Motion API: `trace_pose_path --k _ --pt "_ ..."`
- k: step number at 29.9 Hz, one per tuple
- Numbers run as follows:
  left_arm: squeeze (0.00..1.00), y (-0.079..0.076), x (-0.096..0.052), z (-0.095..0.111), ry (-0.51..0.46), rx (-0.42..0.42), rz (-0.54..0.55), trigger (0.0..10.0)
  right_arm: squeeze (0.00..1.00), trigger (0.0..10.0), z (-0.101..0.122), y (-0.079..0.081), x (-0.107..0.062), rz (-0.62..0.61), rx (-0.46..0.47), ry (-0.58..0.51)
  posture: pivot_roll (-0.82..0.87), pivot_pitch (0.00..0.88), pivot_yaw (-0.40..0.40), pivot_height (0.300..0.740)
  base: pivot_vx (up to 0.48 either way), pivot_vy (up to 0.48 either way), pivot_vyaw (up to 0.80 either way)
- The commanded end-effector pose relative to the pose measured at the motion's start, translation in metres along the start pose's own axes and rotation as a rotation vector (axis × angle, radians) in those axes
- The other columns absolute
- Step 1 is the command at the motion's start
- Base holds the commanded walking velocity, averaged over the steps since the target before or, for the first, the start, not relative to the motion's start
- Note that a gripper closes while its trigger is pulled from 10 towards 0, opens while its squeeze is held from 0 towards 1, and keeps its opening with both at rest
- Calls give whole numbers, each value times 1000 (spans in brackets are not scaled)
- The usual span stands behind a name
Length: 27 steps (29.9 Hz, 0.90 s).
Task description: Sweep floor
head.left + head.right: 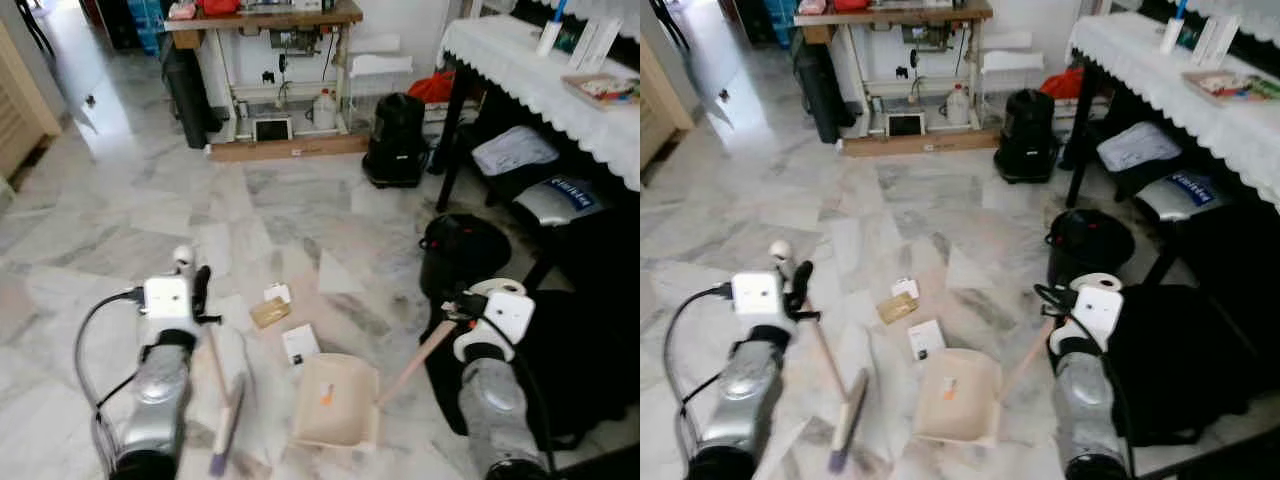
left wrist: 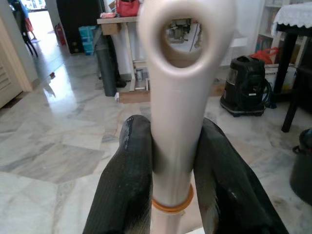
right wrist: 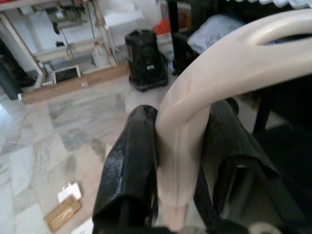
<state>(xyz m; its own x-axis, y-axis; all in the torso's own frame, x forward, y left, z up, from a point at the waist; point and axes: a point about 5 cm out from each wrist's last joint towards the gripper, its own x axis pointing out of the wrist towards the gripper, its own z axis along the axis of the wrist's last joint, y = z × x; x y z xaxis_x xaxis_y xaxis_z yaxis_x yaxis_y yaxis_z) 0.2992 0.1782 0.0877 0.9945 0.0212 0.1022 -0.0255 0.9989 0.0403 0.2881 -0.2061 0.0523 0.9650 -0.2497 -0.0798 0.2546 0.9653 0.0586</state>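
A slim cream broom point(image 1: 222, 400) with a looped handle end slants to the veined marble floor point(image 1: 120, 220), clamped in the left pincer point(image 2: 170, 161). Beside it lies a shallow cream dustpan point(image 1: 335, 400), its curved handle gripped by the right pincer point(image 3: 180, 165). Paper scraps point(image 1: 285, 320) lie just ahead.

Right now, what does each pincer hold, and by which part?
The left pincer is shut on the broom, near the top end of its handle. The right pincer is shut on the dustpan, on its long handle near the curved top.
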Motion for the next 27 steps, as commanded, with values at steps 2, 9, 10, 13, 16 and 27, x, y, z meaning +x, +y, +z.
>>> trace_pose_path --k 2,9,10,13,16,27 --pt "0 10 4 8 -37 4 27 10000 0 10000 14 9 6 20 11 -65 -45 0 -16 740 0 0 0" --pt "0 11 4 8 -38 6 34 10000 0 10000 14 9 6 20 12 -63 -45 0 -18 740 0 0 0" --pt "0 11 4 8 -39 7 35 10000 0 10000 15 8 6 19 10 -64 -45 0 -18 740 0 0 0" --pt "0 11 5 9 -41 6 35 10000 0 10000 15 6 6 16 3 -67 -45 0 -18 740 0 0 0" --pt "0 10 5 9 -42 3 33 10000 0 10000 16 1 6 -14 -21 -78 -45 0 -18 740 0 0 0" --pt "0 7 2 8 -36 -19 -2 10000 0 10000 21 2 7 -32 -198 -123 -45 0 -15 740 0 0 0"
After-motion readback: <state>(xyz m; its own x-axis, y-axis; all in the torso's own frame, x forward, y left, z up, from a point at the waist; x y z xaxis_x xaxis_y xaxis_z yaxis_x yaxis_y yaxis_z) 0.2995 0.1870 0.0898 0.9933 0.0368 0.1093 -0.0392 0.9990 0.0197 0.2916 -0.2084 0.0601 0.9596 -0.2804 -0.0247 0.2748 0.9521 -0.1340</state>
